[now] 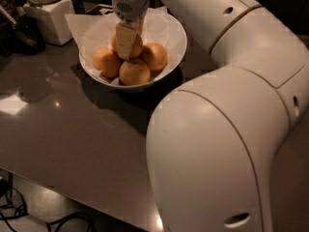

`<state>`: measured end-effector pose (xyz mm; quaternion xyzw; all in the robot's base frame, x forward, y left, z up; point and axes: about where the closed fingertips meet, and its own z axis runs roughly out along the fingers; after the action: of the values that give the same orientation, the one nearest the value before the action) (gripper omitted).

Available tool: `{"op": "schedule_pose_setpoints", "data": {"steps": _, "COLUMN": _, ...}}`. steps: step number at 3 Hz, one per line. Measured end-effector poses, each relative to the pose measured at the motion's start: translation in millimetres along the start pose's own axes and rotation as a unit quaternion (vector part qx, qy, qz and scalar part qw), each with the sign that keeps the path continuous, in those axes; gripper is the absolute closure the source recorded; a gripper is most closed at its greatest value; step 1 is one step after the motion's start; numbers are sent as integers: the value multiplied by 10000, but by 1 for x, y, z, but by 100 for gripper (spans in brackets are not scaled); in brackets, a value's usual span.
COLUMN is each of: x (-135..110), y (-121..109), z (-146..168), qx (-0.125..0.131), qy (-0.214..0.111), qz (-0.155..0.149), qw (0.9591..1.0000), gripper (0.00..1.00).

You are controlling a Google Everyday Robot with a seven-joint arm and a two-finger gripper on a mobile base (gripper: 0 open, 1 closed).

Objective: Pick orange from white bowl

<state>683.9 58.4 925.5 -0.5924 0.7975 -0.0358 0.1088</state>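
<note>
Dim light falls on a grey counter point(72, 129) with a white jar point(48, 8) at its far left corner and cables on the floor below. Near the far edge stands the white bowl point(179, 37), lined with crinkled paper point(79, 25) and holding four oranges. Three lie low, at the left point(106, 62), front point(134, 72) and right point(155, 56). The task's orange point(137, 47) sits behind and above them, in the middle of the bowl.

The big white arm point(231, 105) fills the right side and reaches over the bowl from above. Its pincer point(126, 41) points straight down and is right at that top orange, touching or almost touching it. Whether it is open or clamped on the fruit cannot be told.

The step in hand looks like the grasp itself. Once the grip is firm, the next move calls for a straight lift, clear of the rim. The neighbours lean close, so a sideways pull could roll them or drag the paper.
</note>
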Motion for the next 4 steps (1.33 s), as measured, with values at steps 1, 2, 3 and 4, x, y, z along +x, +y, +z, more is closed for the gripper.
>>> {"op": "schedule_pose_setpoints", "data": {"steps": 1, "x": -6, "y": -4, "z": 3, "qx": 72, "qy": -100, "qz": -4, "qw": 9999, "gripper": 69}}
{"op": "schedule_pose_setpoints", "data": {"steps": 2, "x": -6, "y": -3, "z": 1, "qx": 73, "qy": -102, "qz": -4, "qw": 9999, "gripper": 93}}
{"op": "schedule_pose_setpoints", "data": {"steps": 3, "x": 28, "y": -12, "z": -25, "qx": 524, "qy": -365, "qz": -41, "qw": 9980, "gripper": 100}}
{"op": "schedule_pose_setpoints", "data": {"steps": 4, "x": 55, "y": 24, "z": -80, "qx": 940, "qy": -1222, "qz": -417, "qw": 9872, "gripper": 100}}
